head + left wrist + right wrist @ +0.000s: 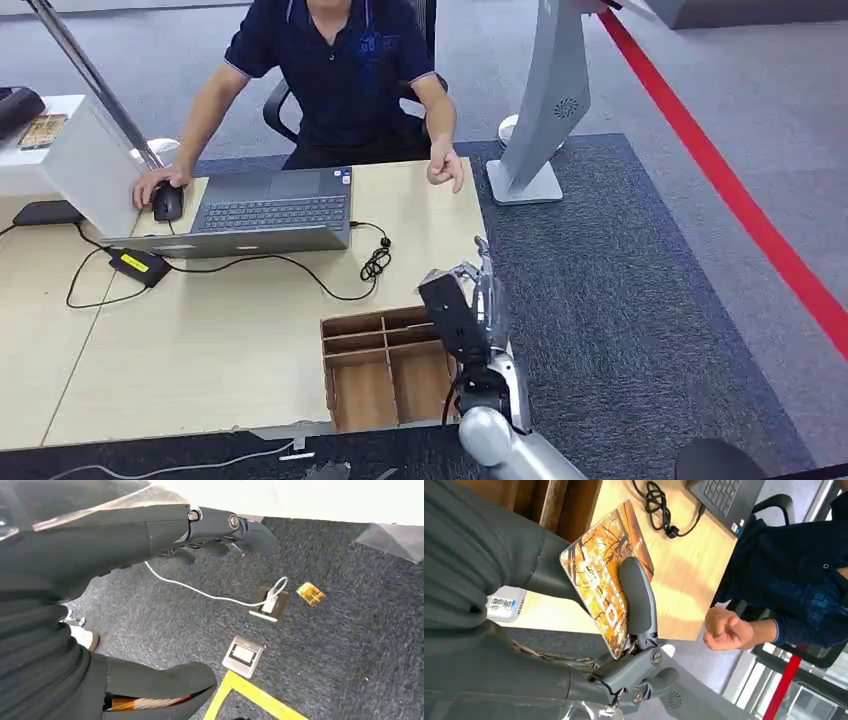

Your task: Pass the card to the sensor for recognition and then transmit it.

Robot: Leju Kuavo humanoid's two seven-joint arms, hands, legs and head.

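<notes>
The right robot hand [624, 645] pinches the card [606, 572] above the table's [200, 340] right edge, beside the wooden tray [385, 365]. The sensor is probably the grey stand [545, 110] beyond; recognition and handover look undone. The left robot hand [220, 527] hangs empty, fingers loosely apart.

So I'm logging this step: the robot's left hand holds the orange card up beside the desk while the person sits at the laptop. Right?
Not quite: it is the right hand that holds the orange card, as the right wrist view shows. The left hand hangs over the floor with nothing in it. The rest stands: the card is up beside the desk, and the person sits at the laptop.
</notes>
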